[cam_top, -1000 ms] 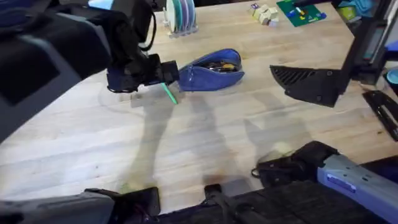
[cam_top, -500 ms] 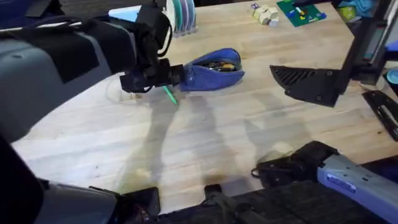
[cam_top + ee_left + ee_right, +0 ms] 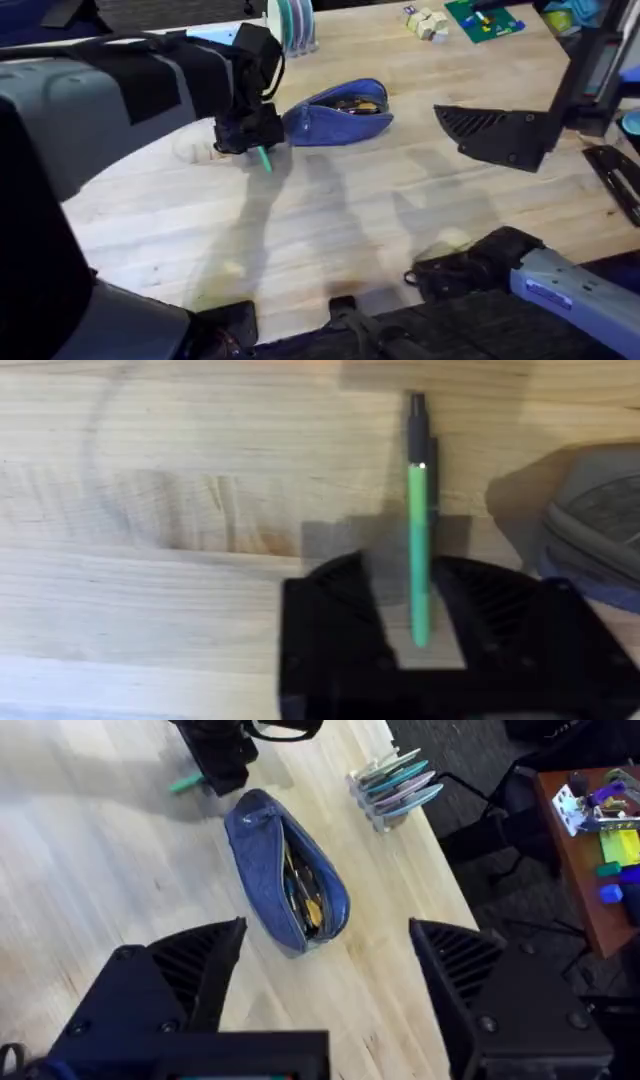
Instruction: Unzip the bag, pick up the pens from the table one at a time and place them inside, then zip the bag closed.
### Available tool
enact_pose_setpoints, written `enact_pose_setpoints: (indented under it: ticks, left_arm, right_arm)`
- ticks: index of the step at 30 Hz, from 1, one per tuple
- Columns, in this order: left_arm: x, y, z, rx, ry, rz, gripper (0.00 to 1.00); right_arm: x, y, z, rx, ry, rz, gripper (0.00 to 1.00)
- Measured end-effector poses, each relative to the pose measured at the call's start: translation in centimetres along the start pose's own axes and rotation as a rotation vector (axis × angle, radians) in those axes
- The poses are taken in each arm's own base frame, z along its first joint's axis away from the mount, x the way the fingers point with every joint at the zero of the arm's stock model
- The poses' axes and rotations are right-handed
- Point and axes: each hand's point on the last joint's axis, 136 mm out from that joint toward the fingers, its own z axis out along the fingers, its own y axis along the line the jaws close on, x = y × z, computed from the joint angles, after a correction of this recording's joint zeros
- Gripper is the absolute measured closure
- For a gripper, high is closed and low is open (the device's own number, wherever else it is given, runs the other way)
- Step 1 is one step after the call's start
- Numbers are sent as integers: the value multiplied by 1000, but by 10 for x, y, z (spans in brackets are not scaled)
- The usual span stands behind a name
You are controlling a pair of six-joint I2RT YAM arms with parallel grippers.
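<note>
Left hand grips green pen beside bag

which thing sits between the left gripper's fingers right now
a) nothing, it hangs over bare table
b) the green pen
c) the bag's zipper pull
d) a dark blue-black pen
b: in the left wrist view the green pen runs down between the left gripper's two black fingers, above the table, beside the bag.
</note>
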Motion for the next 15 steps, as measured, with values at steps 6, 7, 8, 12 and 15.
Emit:
enact_pose_setpoints:
  ticks: [6, 7, 8, 12, 15]
  left_arm:
    - [0, 2, 1, -10, -2, -1, 943]
    - [0, 2, 1, -10, -3, -1, 951]
    - [0, 2, 1, -10, -3, -1, 952]
    - [0, 2, 1, -11, -4, -1, 953]
    - [0, 2, 1, -11, -4, -1, 953]
  right_arm:
    - [0, 0, 0, 0, 0, 0, 3]
    - [0, 0, 0, 0, 0, 0, 3]
    - [0, 0, 0, 0, 0, 0, 3]
    - [0, 0, 0, 0, 0, 0, 3]
    - [0, 0, 0, 0, 0, 0, 3]
